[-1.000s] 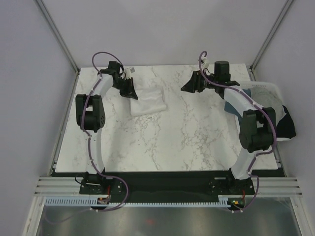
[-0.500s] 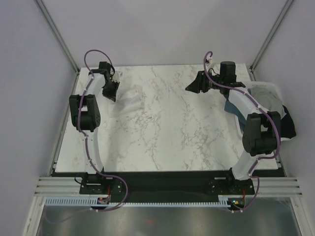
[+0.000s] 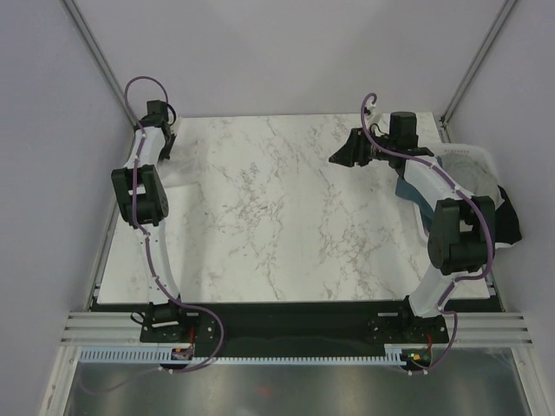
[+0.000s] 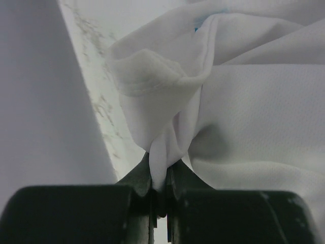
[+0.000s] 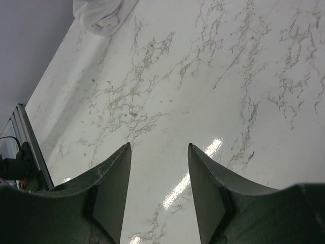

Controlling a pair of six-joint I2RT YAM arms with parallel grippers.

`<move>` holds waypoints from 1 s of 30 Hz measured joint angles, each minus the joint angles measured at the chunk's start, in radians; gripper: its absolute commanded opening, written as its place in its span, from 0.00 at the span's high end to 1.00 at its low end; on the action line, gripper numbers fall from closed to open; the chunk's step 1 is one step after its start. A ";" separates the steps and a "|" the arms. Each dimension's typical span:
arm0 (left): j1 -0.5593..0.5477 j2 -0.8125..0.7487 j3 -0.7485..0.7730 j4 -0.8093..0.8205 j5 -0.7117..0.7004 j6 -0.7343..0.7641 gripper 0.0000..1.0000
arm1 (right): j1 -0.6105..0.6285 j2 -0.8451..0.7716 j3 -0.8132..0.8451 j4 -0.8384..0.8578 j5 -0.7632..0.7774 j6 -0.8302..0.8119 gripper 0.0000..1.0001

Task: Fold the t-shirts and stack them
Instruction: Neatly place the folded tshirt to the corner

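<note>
Far left corner. Your left gripper (image 4: 161,195) is clamped down hard on a pinched fold of the white shirt (image 4: 244,127). The hem bunches just above the jaws, and the rest of the cloth spills off to their right. The wall (image 4: 40,101) sits close on the left, with only a thin strip of marble (image 4: 96,96) between it and the cloth.

From overhead the arm covers only the left part of the shirt (white cloth on white stone, poor contrast), so I cannot tell how much lies flat or how neatly it is folded. My guess is that you hold an edge because one pinch there lets you drag or lift the whole piece toward the corner, out of the working area.

Watch two things. Thin cloth in so narrow a pinch may slip, and the wall leaves your wrist little room to swing.

Right side. Your right gripper (image 5: 158,150) hovers over the far marble with its jaws roughly half apart and nothing between them. It is probably parked there to stay out of the left arm's way while keeping within reach of the bin (image 3: 473,149) at the table's right edge. A teal shirt (image 3: 408,186) and a black shirt (image 3: 510,221) hang over the bin's side, unfolded by the look of them. I judge most of the job is yet to come.
</note>
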 measured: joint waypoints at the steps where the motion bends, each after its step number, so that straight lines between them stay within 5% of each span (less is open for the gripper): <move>1: 0.008 0.016 0.021 0.017 -0.020 0.017 0.98 | -0.002 0.000 -0.002 0.000 0.000 0.001 0.43; 21: 0.098 0.198 0.166 0.351 -0.190 0.238 0.97 | -0.020 0.000 -0.011 0.006 0.000 0.018 0.43; 22: 0.098 0.201 0.166 0.362 -0.191 0.241 0.92 | -0.020 0.000 -0.011 0.006 0.000 0.019 0.43; 23: 0.098 0.203 0.166 0.373 -0.192 0.241 0.68 | -0.021 0.000 -0.011 0.006 0.000 0.021 0.43; 25: 0.098 0.208 0.166 0.394 -0.195 0.251 0.50 | -0.022 0.000 -0.011 0.009 0.000 0.022 0.43; 30: 0.098 0.210 0.165 0.465 -0.212 0.240 0.35 | -0.023 0.000 -0.011 0.009 0.001 0.022 0.43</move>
